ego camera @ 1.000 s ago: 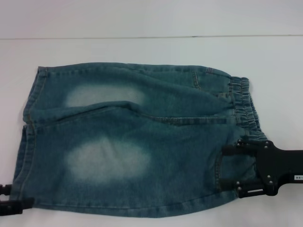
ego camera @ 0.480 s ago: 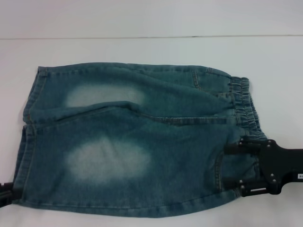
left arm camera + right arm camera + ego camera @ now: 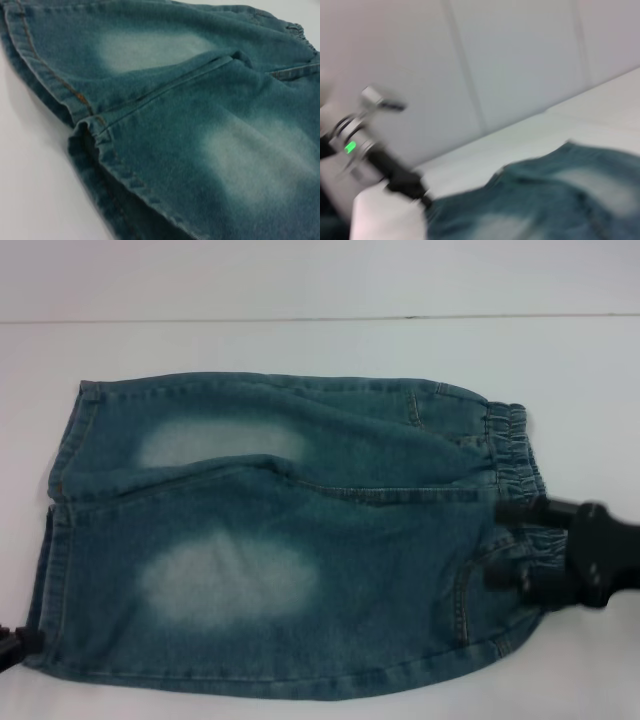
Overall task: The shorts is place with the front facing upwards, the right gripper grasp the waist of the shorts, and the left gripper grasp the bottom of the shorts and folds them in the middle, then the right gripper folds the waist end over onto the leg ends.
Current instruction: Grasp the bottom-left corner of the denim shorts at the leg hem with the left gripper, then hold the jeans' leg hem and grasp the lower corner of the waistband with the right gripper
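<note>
**Waist and hem grips: condition before the lengthwise fold**

The shorts [image 3: 280, 540] lie flat on the white table [image 3: 300, 290], front up, leg hems toward the robot's left, gathered waistband [image 3: 515, 465] toward its right. The right gripper [image 3: 510, 545] sits above the near corner of the waistband; its fingers are wide open, so it is not clamped on the waist. The left gripper [image 3: 15, 645] shows only as a black tip at the near corner of the leg hem [image 3: 75, 97]; its fingers are closing and nearly shut.

Judgement: the step in hand is securing both near corners ahead of the first fold. Both layers of cloth should be pinched, not the top one alone. The two arms should then lift level and travel together toward the far edge, keeping the near side taut so the crease runs straight along the middle seam [image 3: 210, 472].
</note>
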Controlling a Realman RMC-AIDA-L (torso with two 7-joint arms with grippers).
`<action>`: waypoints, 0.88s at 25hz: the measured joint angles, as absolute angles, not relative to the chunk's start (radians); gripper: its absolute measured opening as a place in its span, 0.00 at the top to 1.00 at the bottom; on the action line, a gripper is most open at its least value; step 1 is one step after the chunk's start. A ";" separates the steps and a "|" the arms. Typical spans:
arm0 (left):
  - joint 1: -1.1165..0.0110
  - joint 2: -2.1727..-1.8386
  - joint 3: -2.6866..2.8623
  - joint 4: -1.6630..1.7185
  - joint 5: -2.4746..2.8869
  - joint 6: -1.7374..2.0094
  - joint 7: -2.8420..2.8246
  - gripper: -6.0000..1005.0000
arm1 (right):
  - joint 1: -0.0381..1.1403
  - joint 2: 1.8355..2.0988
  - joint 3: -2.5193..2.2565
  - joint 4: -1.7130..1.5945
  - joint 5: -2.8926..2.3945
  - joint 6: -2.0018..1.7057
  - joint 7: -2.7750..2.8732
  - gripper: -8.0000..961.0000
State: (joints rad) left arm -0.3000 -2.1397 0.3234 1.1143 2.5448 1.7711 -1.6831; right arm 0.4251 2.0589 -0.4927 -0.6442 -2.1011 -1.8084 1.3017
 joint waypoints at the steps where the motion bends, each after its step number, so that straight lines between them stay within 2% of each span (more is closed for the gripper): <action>1: -0.302 -2.139 0.321 1.113 2.543 1.771 -1.684 0.87 | 0.428 2.058 -0.468 -0.644 -2.098 -1.794 1.333 0.02; 4: -0.309 -2.133 0.306 1.107 2.525 1.775 -1.691 0.96 | 0.437 2.046 -0.430 -0.645 -2.094 -1.753 1.425 0.02; 5: -0.311 -2.131 0.302 1.105 2.518 1.778 -1.694 0.99 | 0.443 2.036 -0.417 -0.645 -2.094 -1.725 1.489 0.02; 7: -0.319 -2.127 0.294 1.102 2.508 1.786 -1.700 0.99 | 0.456 2.012 -0.410 -0.646 -2.096 -1.681 1.591 0.02; 12: -0.339 -2.128 0.275 1.100 2.495 1.781 -1.707 0.99 | 0.514 1.911 -0.518 -0.664 -2.209 -1.679 1.809 0.02; 14: -0.341 -2.131 0.271 1.100 2.476 1.777 -1.707 0.99 | 0.542 1.885 -0.556 -0.684 -2.284 -1.722 1.858 0.02; 16: -0.342 -2.132 0.270 1.101 2.450 1.777 -1.707 0.99 | 0.565 1.879 -0.570 -0.734 -2.361 -1.765 1.877 0.02; 22: -0.354 -2.132 0.284 1.087 2.414 1.789 -1.711 0.99 | 0.602 1.900 -0.649 -0.850 -2.448 -1.873 1.852 0.02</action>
